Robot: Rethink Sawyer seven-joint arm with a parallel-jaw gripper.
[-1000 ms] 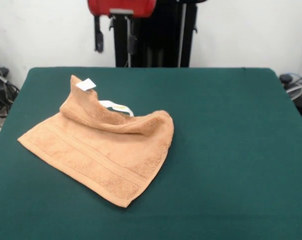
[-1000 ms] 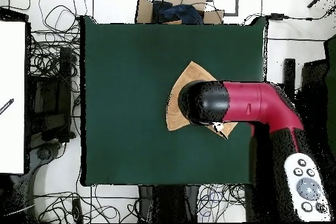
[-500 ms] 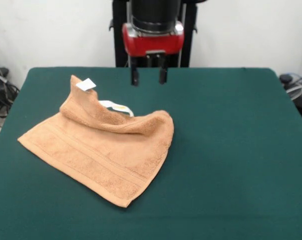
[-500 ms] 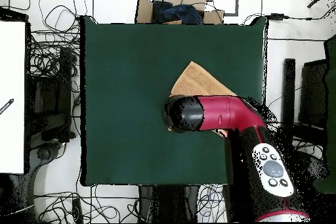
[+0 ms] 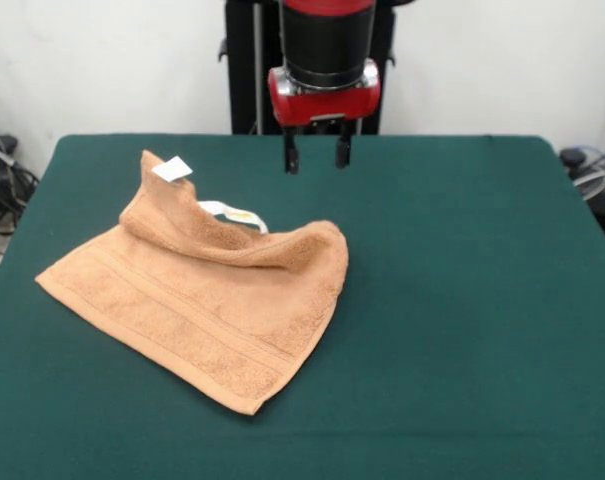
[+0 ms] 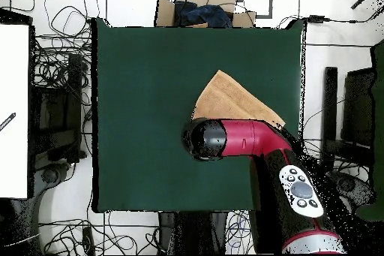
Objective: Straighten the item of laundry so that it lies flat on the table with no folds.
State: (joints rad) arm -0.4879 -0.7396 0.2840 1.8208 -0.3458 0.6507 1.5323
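On the left half of the large dark green cloth table point(image 5: 452, 300) lies the small orange-tan terry towel point(image 5: 197, 300). It is not flat. Its near part rests on the cloth, with the woven bands running across it, but the far edge is folded over and stands up in a ridge. At the left end of this ridge one corner rises to a peak, and the small white tag point(image 5: 172, 169) sits there. Just right of the peak a white loop point(image 5: 234, 213) shows from behind the fold. In the overhead view the towel point(image 6: 229, 99) shows as a tan wedge, partly hidden under my red and black arm point(image 6: 247, 138).

My gripper point(image 5: 317, 157) hangs above the far side of the table, behind the right end of the ridge and apart from the towel. My two black fingers point(image 5: 291, 155) point straight down with a clear gap between them, so my jaws are spread and hold nothing.

I judge that the step now is to come down on the folded edge. To do it well, I should go toward the right end of the ridge, because the cloth is lifted there and a finger can pass under one layer. I should pinch only the top layer, not the layer below. Then I should pull away from the flat part, low and slowly. If I take both layers, the whole towel may slide and the fold will remain.
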